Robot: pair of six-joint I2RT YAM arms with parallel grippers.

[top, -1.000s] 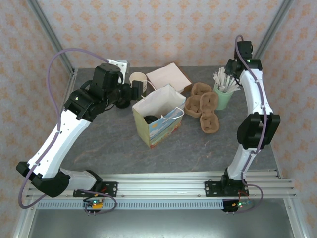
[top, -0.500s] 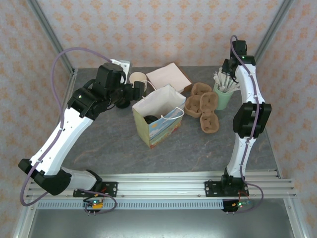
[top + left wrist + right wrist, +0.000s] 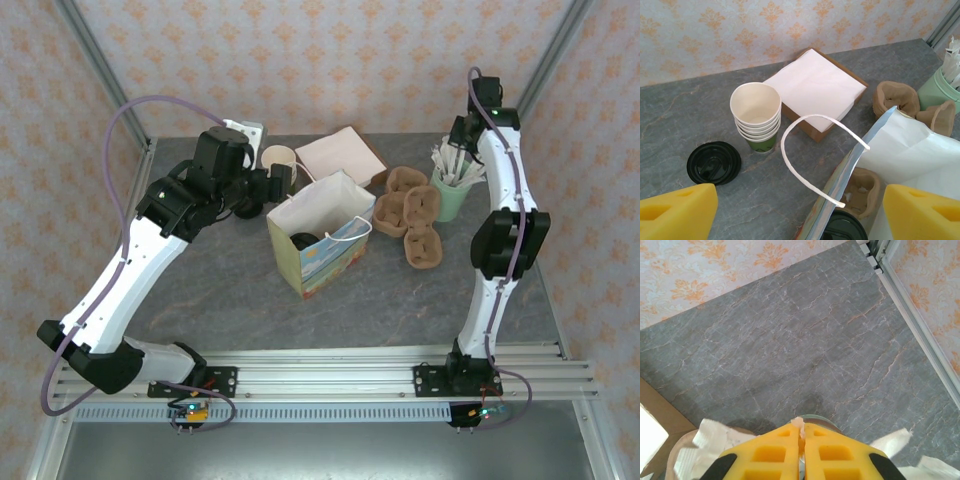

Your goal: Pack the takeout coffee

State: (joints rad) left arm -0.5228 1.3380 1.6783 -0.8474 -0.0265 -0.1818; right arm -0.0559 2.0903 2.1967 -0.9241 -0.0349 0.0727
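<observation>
no readable text, labels, brands or numbers, on any surface in view

A robot test cell staged as a café counter: aluminium rail (image 3: pixel 330 365) at 6 o'clock, patterned wallpaper panels (image 3: pixel 320 60) at 12, stacked paper cups (image 3: pixel 278 158) at 11 on a grey stone-look tabletop (image 3: pixel 220 290).

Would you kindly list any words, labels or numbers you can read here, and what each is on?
No text can be read.
Paper bag: coloured print on its front, too small to read.
Stack of paper cups: green band, no lettering visible.
Black lid: raised marks, too blurred.
</observation>
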